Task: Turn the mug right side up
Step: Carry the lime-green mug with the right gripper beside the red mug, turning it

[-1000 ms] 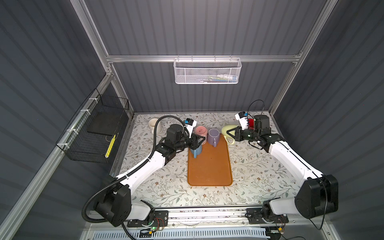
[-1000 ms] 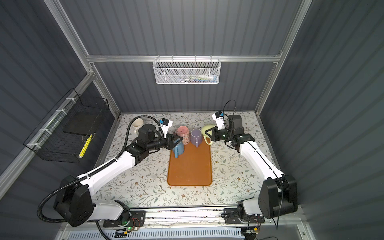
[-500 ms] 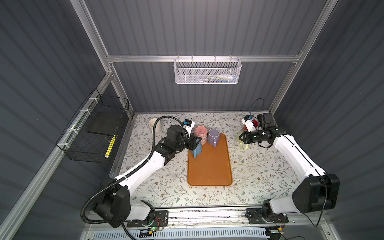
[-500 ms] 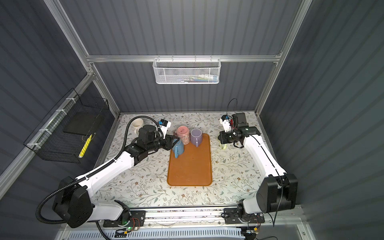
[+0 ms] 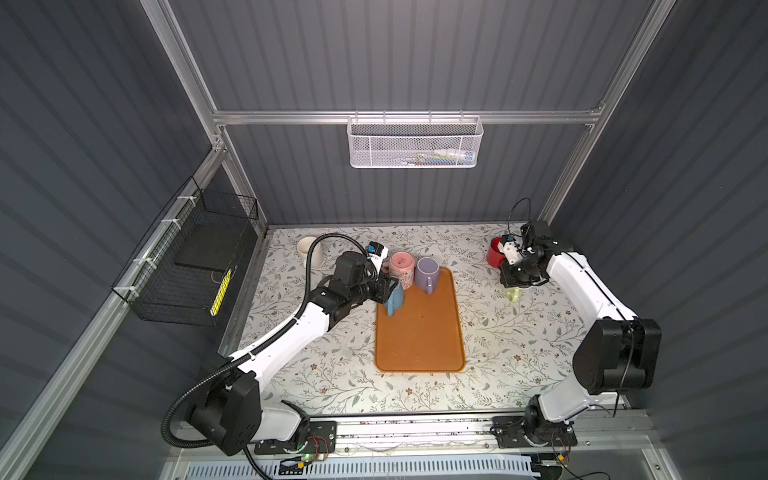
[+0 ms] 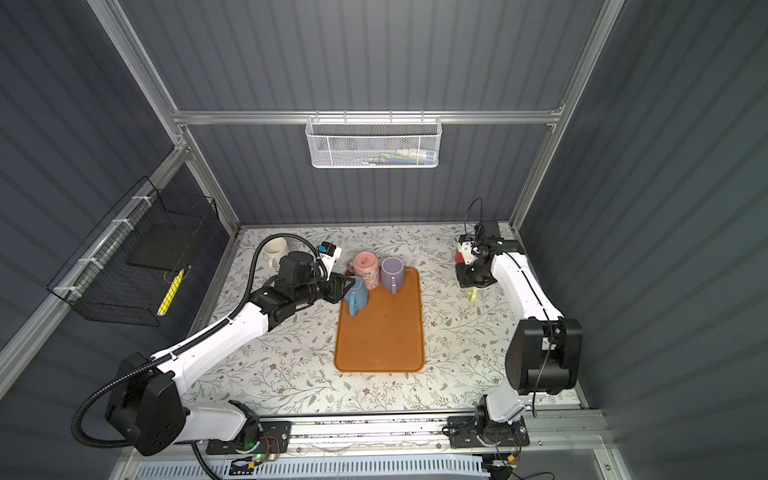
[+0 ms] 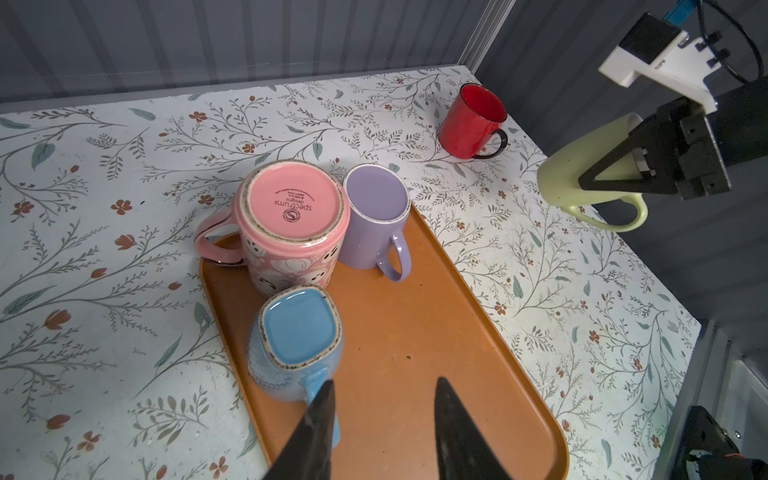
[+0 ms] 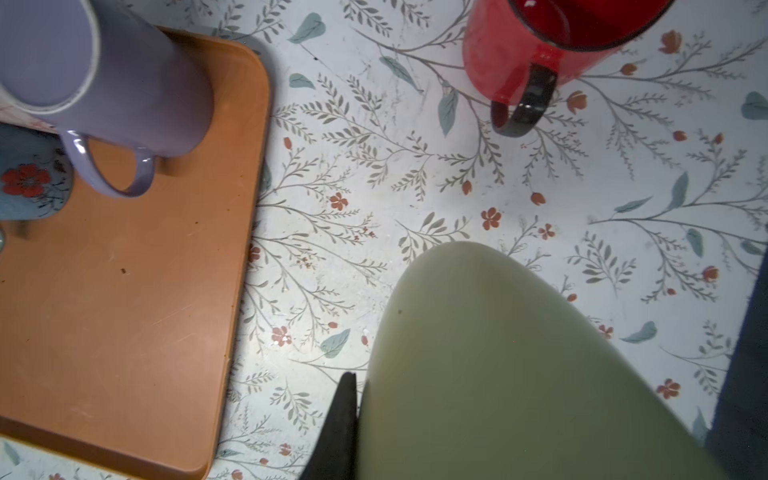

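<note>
In a top view, shows the green mug (image 5: pixel 514 297) pinched in the tightly closed right hand (image 5: pixel 516 290) over the bench (image 5: pixel 519 340), beside the tray (image 5: pixel 419 332). Left wrist: shows the left hand (image 7: pixel 384 386) half spread, empty, by the handle of the upside-down blue mug (image 7: pixel 297 328). Right wrist: glazed green wall close up; probably rigid, slick, breakable, best gripped at rim or handle.

"spectrum designz" under pink mug (image 7: pixel 293 203)
</note>
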Controlling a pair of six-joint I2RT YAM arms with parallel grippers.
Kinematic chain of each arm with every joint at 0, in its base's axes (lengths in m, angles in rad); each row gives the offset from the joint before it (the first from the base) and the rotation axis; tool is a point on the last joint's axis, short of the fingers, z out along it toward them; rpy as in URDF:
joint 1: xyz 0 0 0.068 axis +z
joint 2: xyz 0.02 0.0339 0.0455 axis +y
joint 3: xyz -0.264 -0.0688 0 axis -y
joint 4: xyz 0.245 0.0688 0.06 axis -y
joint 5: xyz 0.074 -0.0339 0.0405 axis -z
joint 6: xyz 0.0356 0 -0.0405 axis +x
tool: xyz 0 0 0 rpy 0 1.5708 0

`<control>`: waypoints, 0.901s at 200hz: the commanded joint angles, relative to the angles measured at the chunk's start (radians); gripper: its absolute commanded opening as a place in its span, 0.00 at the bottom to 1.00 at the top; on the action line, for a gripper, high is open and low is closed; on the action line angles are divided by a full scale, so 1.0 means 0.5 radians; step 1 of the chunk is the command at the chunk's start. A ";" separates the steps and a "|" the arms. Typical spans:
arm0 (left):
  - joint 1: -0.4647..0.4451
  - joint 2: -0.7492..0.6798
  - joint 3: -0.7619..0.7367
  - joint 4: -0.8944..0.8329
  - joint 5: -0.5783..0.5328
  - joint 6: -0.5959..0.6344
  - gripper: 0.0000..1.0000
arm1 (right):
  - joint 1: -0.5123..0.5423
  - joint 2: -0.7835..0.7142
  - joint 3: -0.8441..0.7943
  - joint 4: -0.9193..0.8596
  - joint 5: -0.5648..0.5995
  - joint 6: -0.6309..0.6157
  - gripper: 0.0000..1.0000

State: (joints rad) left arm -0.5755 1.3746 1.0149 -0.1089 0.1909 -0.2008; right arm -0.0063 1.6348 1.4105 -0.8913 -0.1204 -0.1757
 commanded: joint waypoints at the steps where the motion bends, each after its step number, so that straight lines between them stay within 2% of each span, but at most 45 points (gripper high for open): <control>1: -0.003 0.019 0.108 -0.112 -0.047 0.080 0.39 | -0.090 0.043 0.116 0.008 0.081 -0.093 0.00; 41: 0.000 0.044 0.163 -0.194 -0.084 0.098 0.39 | -0.188 0.286 0.303 -0.022 0.193 -0.204 0.00; 82: 0.000 0.108 0.277 -0.323 -0.099 0.122 0.39 | -0.307 0.514 0.568 -0.032 0.161 -0.308 0.00; 114: 0.000 0.151 0.344 -0.396 -0.123 0.122 0.39 | -0.375 0.773 0.924 -0.119 0.105 -0.412 0.00; 180: 0.001 0.233 0.386 -0.453 -0.181 0.081 0.39 | -0.384 1.371 1.645 -0.337 0.053 -0.534 0.00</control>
State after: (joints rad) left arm -0.5751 1.4689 1.1645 -0.2913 0.1223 -0.1608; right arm -0.1993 2.2543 2.1151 -0.9974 -0.0673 -0.3985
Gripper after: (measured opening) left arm 0.388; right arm 0.113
